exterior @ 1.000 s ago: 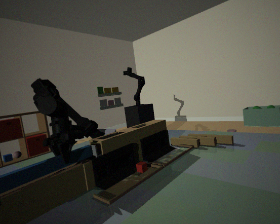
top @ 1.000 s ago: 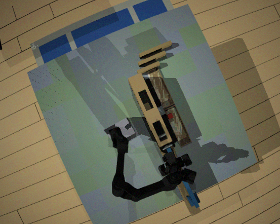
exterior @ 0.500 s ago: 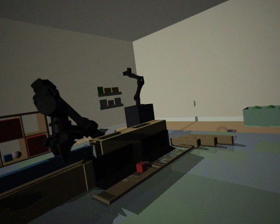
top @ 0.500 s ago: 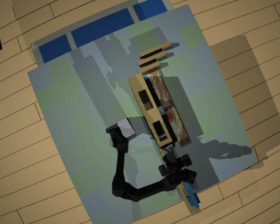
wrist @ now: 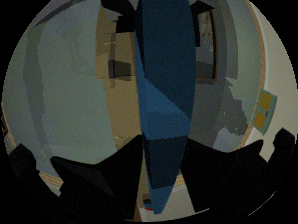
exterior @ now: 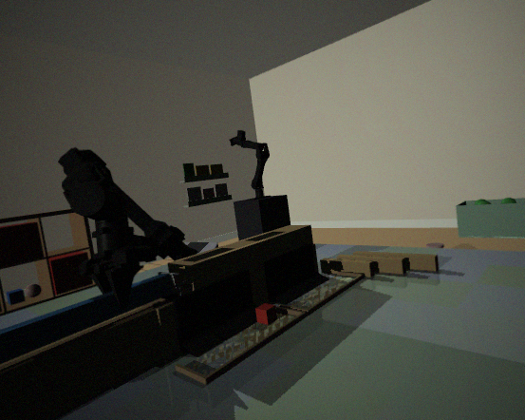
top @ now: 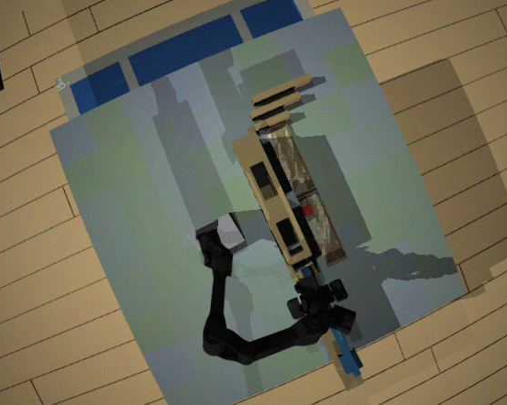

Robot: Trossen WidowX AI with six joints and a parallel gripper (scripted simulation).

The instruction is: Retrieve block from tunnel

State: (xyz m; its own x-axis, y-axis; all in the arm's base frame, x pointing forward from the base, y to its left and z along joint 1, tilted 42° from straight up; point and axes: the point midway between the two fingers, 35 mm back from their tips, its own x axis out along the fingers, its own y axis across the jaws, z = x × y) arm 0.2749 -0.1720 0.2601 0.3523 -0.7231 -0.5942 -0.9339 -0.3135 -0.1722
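While arm bends low past tunnel, pincer points down, pinching blue handle.

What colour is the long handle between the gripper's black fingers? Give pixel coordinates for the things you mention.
Blue (top: 346,350) (exterior: 73,312) (wrist: 165,110); it shows best in the wrist view.

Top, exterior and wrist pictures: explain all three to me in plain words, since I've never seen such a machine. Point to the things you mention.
The machine is one black jointed arm (top: 277,341) (exterior: 84,190) ending in a two-fingered gripper (top: 314,298) (exterior: 117,292) (wrist: 157,137).

The top picture looks down on everything. The exterior one looks from low down, across the surface. The wrist one looks from the arm's end past its dark fingers.

On the surface stands a long wooden tunnel (top: 274,208) (exterior: 259,285) with slots in its cover. Alongside it sits a red block (top: 308,210) (exterior: 265,314), and beyond its far end lie three wooden bars (top: 300,82) (exterior: 421,262).

The gripper holds the long blue handle (top: 347,355) (wrist: 167,65).
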